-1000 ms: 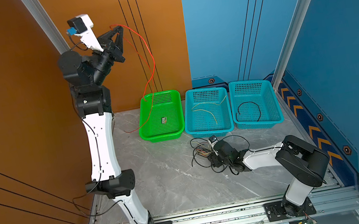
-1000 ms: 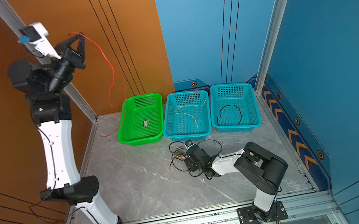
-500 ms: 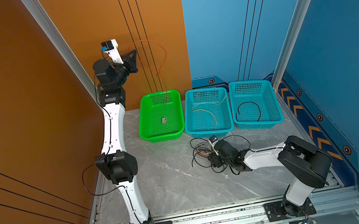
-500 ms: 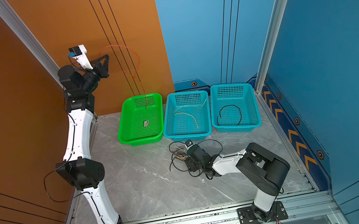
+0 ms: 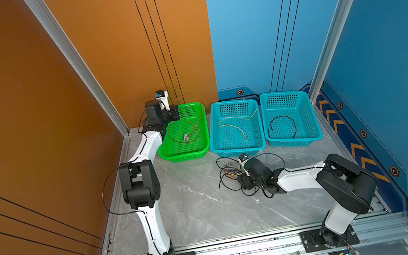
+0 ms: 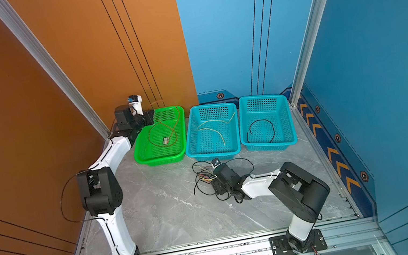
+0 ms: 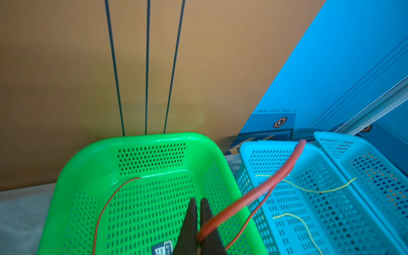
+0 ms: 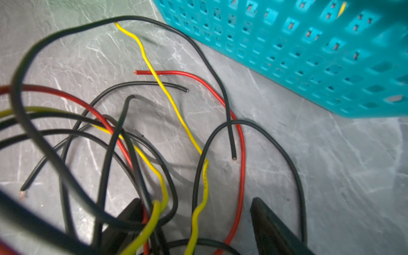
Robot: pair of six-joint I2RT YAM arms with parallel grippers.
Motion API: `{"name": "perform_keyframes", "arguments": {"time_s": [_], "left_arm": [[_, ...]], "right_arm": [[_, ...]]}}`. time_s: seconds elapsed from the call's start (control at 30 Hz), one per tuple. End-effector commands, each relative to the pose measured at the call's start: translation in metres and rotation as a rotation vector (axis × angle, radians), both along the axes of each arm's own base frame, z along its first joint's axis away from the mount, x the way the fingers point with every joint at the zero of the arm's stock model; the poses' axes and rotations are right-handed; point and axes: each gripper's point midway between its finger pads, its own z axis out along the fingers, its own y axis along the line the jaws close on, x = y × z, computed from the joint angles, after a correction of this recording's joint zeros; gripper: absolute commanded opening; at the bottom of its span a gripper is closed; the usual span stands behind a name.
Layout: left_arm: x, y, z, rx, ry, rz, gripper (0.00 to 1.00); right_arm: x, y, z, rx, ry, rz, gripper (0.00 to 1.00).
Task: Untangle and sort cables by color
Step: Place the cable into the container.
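My left gripper (image 7: 198,199) is shut on a red cable (image 7: 254,194) at the back left corner of the green basket (image 5: 188,157). The rest of that red cable (image 5: 189,128) lies looped inside the basket. A tangle of red, yellow and black cables (image 5: 229,172) lies on the grey floor in front of the middle teal basket (image 5: 238,152). My right gripper (image 8: 195,199) stands open low over the tangle (image 8: 154,132), with yellow, red and black strands running between its fingers. In both top views it (image 6: 217,185) sits at the tangle's right side.
The middle teal basket holds yellow cable (image 5: 235,117). The right teal basket (image 5: 296,143) holds a black cable (image 5: 280,117). A small label card (image 5: 186,137) lies in the green basket. Orange and blue walls close in behind the baskets.
My left arm has come down from high against the orange wall to the green basket's back corner, and the red cable has dropped into the basket. The right arm has not moved.
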Motion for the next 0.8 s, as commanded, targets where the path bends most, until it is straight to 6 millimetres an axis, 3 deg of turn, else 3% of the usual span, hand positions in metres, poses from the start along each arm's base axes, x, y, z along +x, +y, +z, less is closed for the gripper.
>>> {"name": "perform_keyframes", "arguments": {"time_s": [0.0, 0.07, 0.2, 0.4, 0.5, 0.6, 0.77], "left_arm": [[-0.005, 0.008, -0.004, 0.072, 0.014, 0.053, 0.07], [-0.007, 0.011, -0.025, 0.081, 0.067, 0.071, 0.22], [-0.013, 0.025, -0.05, 0.129, 0.141, 0.147, 0.41], [-0.022, 0.056, -0.068, 0.185, 0.245, 0.265, 0.5], [-0.029, 0.062, -0.057, 0.14, 0.229, 0.276, 0.52], [-0.039, 0.057, -0.034, 0.108, 0.182, 0.262, 0.53], [-0.071, 0.02, 0.012, 0.095, 0.081, 0.152, 0.57]], "right_arm": [[-0.002, 0.001, 0.003, 0.001, 0.025, 0.006, 0.75], [-0.003, 0.001, 0.007, 0.008, 0.027, 0.011, 0.75], [-0.006, 0.001, 0.016, 0.019, 0.022, 0.016, 0.75], [-0.01, 0.001, 0.032, 0.031, 0.002, 0.022, 0.75], [-0.011, 0.001, 0.034, 0.03, 0.002, 0.022, 0.75], [-0.011, 0.001, 0.035, 0.024, 0.003, 0.022, 0.75], [-0.014, 0.002, 0.045, 0.029, -0.004, 0.023, 0.75]]}}
